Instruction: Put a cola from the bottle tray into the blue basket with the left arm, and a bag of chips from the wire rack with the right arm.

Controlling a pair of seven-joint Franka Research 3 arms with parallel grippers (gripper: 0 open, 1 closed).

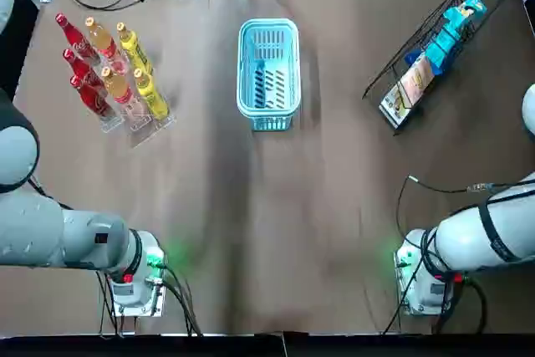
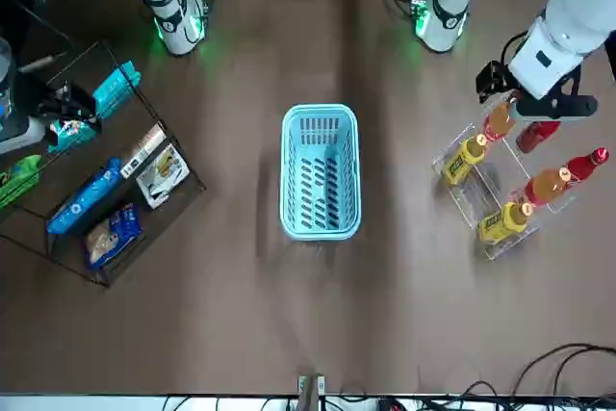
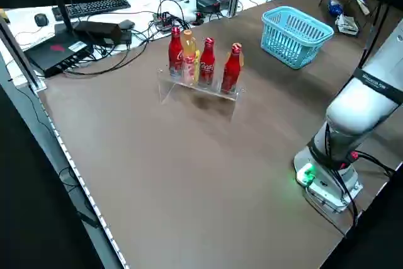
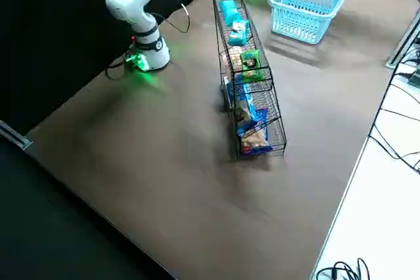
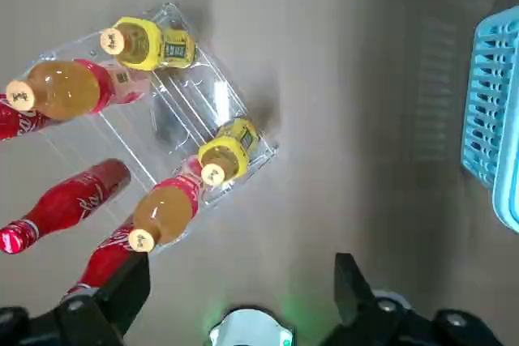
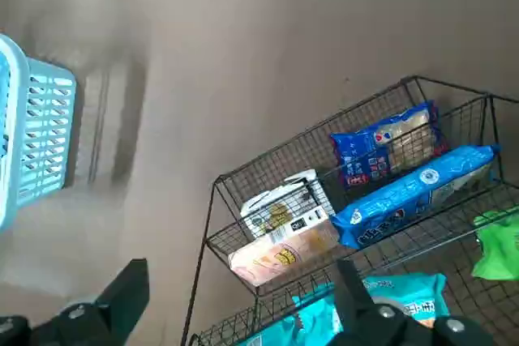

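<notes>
From overhead, the blue basket stands at the middle of the table's far half; the bottle tray is well to its left, with three red cola bottles in its outer row and orange and yellow bottles in the rows nearer the basket; the wire rack slants across the far right, snack bags lined up inside it; both arm bases sit at the near edge.

From across the table, the left gripper hangs over the robot-side end of the bottle tray; the right gripper hangs over the robot-side part of the wire rack.

From the left side, the cola bottles stand upright in the tray, side by side; the basket is beyond them, well apart.

From the right side, the bags lie along the rack from end to end; the basket stands to the right of the rack's far end, apart from it.

At the left wrist, the fingers are spread wide and grip nothing — the tray and its bottles lie below them, the basket's rim at the picture's edge.

At the right wrist, the fingers are likewise spread wide and grip nothing; the rack lies below them, a blue chip bag among its packs.
</notes>
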